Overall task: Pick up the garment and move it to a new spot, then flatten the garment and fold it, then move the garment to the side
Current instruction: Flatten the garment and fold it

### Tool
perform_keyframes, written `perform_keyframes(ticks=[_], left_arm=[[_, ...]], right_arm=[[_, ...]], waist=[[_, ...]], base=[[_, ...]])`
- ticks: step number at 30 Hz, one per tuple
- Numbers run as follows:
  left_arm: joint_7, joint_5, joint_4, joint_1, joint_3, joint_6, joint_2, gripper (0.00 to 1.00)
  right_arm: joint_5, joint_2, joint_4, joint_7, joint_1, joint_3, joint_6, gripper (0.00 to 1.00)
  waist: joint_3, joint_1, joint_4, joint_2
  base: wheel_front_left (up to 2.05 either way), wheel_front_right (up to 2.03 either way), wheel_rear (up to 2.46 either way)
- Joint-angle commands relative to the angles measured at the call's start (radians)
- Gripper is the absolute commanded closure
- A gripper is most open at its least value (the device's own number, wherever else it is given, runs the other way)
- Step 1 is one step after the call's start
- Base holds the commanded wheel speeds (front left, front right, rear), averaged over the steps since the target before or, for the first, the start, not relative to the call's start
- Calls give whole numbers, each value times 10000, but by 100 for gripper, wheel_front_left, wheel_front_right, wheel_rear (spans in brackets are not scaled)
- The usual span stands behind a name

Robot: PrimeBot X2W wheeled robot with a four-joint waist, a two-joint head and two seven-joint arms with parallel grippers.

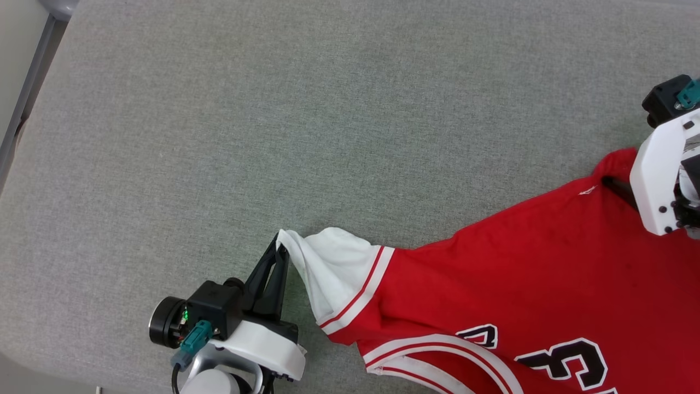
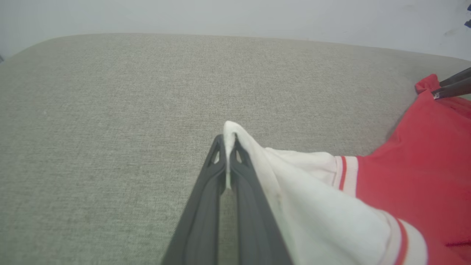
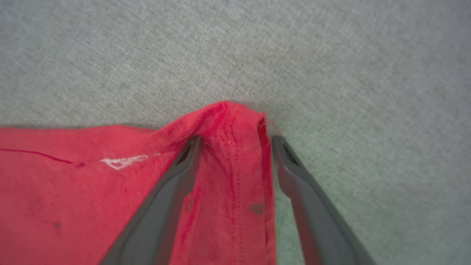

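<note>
The grey cloth-covered table [image 1: 273, 109] spreads open across the upper and left parts of the head view; its left edge runs down the upper left of the frame beside a grey bar [image 1: 33, 76], and its near edge curves across the lower left corner; the shirt [image 1: 519, 262] lies in the lower right, stretched from the lower middle up to the right edge; the left gripper [image 1: 280, 249], lower left of centre, has its fingers pressed together on the tip of the white sleeve [image 1: 333, 268]; the right gripper [image 3: 235, 141] stands wide astride the red hem corner, one finger on the cloth, the other just off its edge on the table, near the white mark [image 3: 123, 161]
</note>
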Motion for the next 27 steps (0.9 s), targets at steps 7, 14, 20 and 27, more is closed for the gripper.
perform_keyframes(ticks=[7,14,20,27], left_arm=[[-102,-12,225,-107,77,6,-16,100],[-127,6,226,106,262,81,252,100],[-83,80,-157,-198,536,48,753,100],[269,209,-838,-1359,1010,-113,1423,100]], right_arm=[[652,95,946,-1210,-91,1067,-9,100],[1121,-89,575,-3118,-668,1403,-9,100],[1448,-441,-30,-4492,-490,1584,-9,100],[1370,-616,-886,-5427,-367,1033,-9,100]], waist=[[-134,0,-119,0],[-1009,0,-533,0],[-1892,0,-1010,0],[-2540,0,-1551,0]], base=[[0,0,0],[0,0,0],[0,0,0],[0,0,0]])
